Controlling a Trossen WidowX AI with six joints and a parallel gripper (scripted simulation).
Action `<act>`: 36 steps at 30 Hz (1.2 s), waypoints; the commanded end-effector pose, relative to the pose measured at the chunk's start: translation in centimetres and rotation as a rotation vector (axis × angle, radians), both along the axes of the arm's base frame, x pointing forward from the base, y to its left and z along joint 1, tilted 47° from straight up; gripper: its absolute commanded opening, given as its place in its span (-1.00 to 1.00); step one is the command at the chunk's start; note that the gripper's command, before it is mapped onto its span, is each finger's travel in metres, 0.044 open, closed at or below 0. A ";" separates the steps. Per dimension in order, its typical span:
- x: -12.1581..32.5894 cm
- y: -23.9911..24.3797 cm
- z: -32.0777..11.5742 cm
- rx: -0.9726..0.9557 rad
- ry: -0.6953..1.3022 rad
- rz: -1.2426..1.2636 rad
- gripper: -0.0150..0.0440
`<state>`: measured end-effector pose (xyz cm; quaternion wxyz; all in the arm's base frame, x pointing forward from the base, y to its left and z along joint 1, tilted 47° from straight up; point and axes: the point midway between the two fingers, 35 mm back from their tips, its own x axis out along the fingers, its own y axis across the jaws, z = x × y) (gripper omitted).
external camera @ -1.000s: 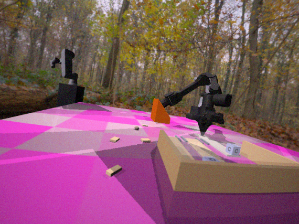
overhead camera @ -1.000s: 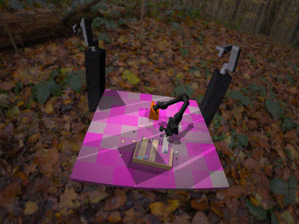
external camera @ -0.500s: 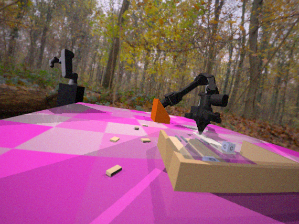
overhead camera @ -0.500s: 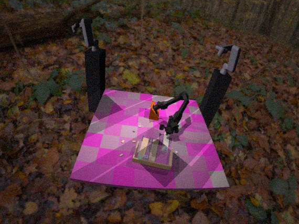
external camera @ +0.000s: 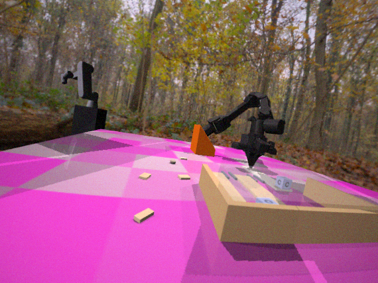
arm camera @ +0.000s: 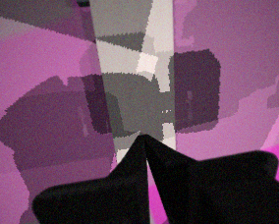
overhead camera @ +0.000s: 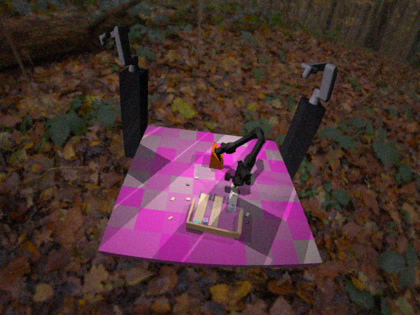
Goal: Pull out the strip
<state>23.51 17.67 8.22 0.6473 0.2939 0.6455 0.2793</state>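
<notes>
A pale grey strip sticks out of the tray's open side, towards the arm. A small light-blue cube marked C rests on it near its inner end; the cube is not seen in the wrist view. My gripper points down with its fingertips together, at the strip's outer end and over its middle line. I see nothing between the fingers. Two wooden strips lie beside the grey one. Another light-blue cube stands between them near the front wall.
A wooden tray has walls on three sides. Dark guide posts stand at its open side. A teal piece is in its front left corner. An orange wedge stands by the arm's upper links. Small wooden blocks lie left.
</notes>
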 end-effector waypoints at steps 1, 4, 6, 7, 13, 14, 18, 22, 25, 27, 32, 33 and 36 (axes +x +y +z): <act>-1.3 0.2 -0.6 -0.005 0.027 0.011 -0.49; -1.7 0.2 -0.6 -0.005 0.027 0.011 -0.49; -2.0 0.2 -0.6 -0.005 0.028 0.011 -0.49; -2.2 0.2 -0.6 -0.005 0.028 0.011 -0.49; -2.8 0.2 -0.5 -0.005 0.028 0.011 -0.49; -2.8 0.2 -0.5 -0.005 0.028 0.011 -0.49; -2.8 0.2 -0.5 -0.005 0.028 0.011 -0.49; -2.8 0.2 -0.5 -0.005 0.028 0.011 -0.49; -2.8 0.2 -0.5 -0.005 0.028 0.011 -0.49; -2.8 0.2 -0.5 -0.005 0.028 0.011 -0.49; -2.8 0.2 -0.5 -0.005 0.028 0.011 -0.49; -2.8 0.2 -0.5 -0.005 0.028 0.011 -0.49; -2.8 0.2 -0.5 -0.005 0.028 0.011 -0.49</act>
